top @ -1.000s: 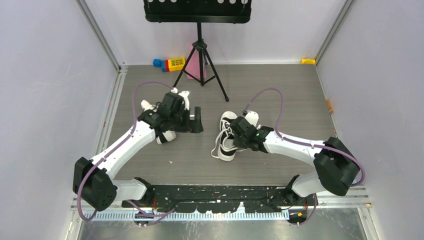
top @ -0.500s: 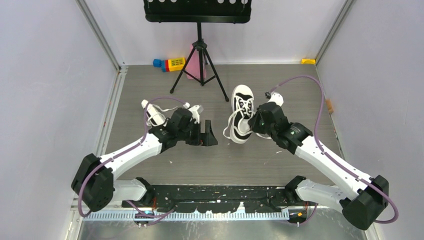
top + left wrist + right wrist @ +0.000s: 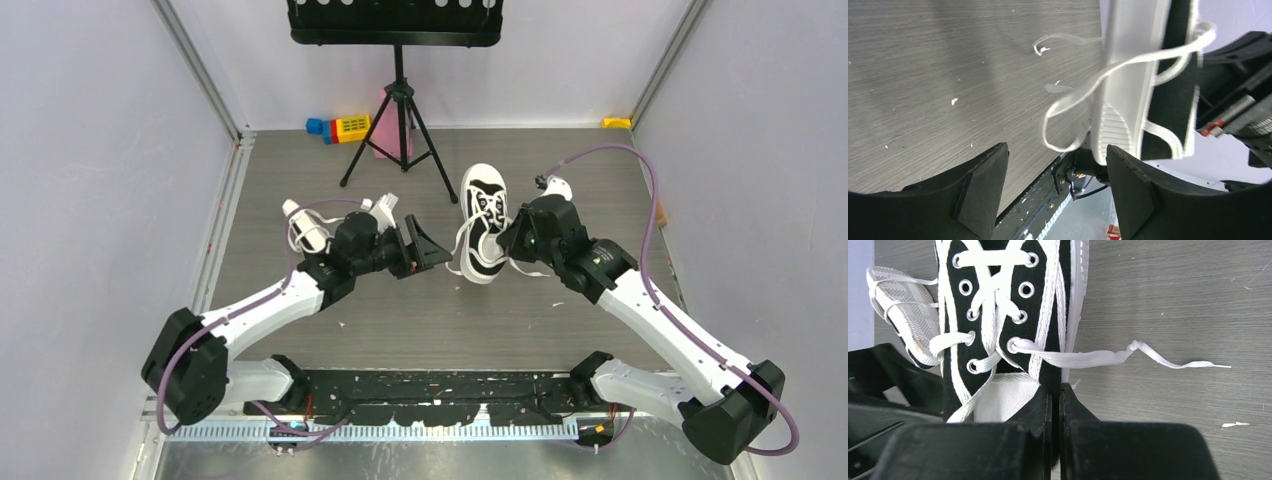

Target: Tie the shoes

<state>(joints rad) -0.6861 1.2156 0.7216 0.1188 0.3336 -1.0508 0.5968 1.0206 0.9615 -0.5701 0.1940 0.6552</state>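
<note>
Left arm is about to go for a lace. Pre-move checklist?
1. Right gripper fingers shut on the shoe at its heel collar: ok.
2. Left gripper fingers open, holding nothing: ok.
3. One lace end hangs loose in the air: ok.
4. Other lace free: ok, it hangs beside the held shoe, towards the left gripper.
5. Where that lace's tip lies: cannot tell.
</note>
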